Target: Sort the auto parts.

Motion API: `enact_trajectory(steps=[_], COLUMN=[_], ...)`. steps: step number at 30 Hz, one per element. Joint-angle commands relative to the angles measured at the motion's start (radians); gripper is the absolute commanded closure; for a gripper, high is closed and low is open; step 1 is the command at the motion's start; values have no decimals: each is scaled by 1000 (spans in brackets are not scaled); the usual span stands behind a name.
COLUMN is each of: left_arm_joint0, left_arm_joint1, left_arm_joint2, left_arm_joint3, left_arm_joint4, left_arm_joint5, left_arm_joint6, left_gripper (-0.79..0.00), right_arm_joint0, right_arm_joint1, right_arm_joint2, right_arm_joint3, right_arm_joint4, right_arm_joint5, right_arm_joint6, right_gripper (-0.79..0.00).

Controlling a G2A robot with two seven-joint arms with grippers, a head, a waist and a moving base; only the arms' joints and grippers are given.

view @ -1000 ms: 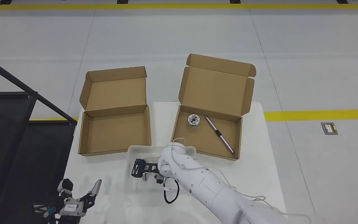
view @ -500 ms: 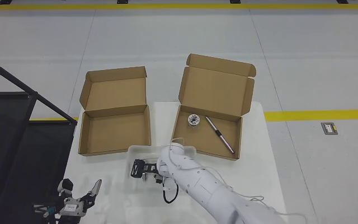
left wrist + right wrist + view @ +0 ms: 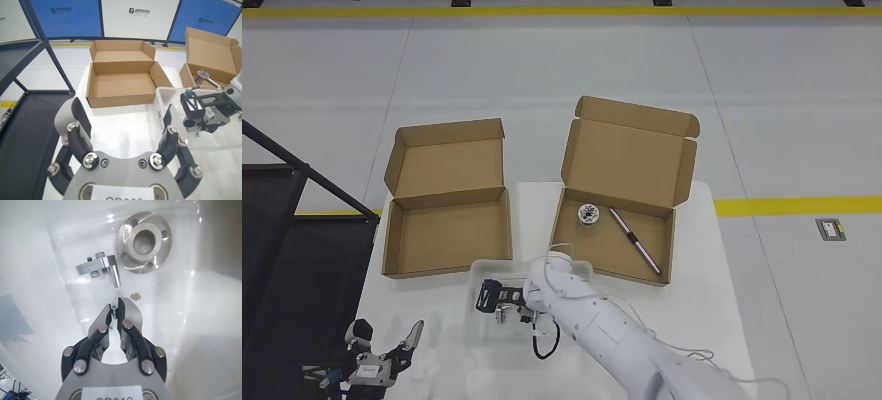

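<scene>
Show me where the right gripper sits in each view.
Top view: the right gripper is in the white bin, by the empty box's near corner.
Left wrist view: the right gripper hangs into the white bin, next to the empty box.
Right wrist view: the right gripper is shut on a small screw above the white bin's floor.
Shared landmark: the white bin.

**Camera Placement**

The table (image 3: 532, 210) is seen whole from above by the top view, and low across from its near left by the left wrist view. The white tray (image 3: 487, 268), shared by all three, is viewed closely, downward, by the right wrist view.
</scene>
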Motion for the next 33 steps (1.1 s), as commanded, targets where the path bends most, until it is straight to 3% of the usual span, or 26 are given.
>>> enact_trajectory(steps=[1,11,15,17,19,25,33], left_arm_joint0=[0,0,0,0,0,0,0], left_arm_joint1=[0,0,0,0,0,0,0], left_arm_joint2=[0,0,0,0,0,0,0], left_arm_joint3=[0,0,0,0,0,0,0], left_arm_joint4=[0,0,0,0,0,0,0], left_arm_joint5=[0,0,0,0,0,0,0], left_arm_joint6=[0,0,0,0,0,0,0], left_gripper=[-785,-785,-785,-785,-785,-785,-785], right_arm_joint0=[21,143,160,159,146,58,-49], right_arm_joint1=[5,94,155,186,210,260,328], right_arm_joint2=[15,138,178,197,214,253,339], right_arm_joint3=[6,14,-48,-75,-115,-289,-476], right_arm_joint4=[17,137,117,82,50,-12,-97], right_arm_joint5=[-29,-366,-367,-317,-200,77,247], right_arm_joint6=[-17,-194,-306,-329,-310,-76,79], right_gripper=[0,0,0,0,0,0,0])
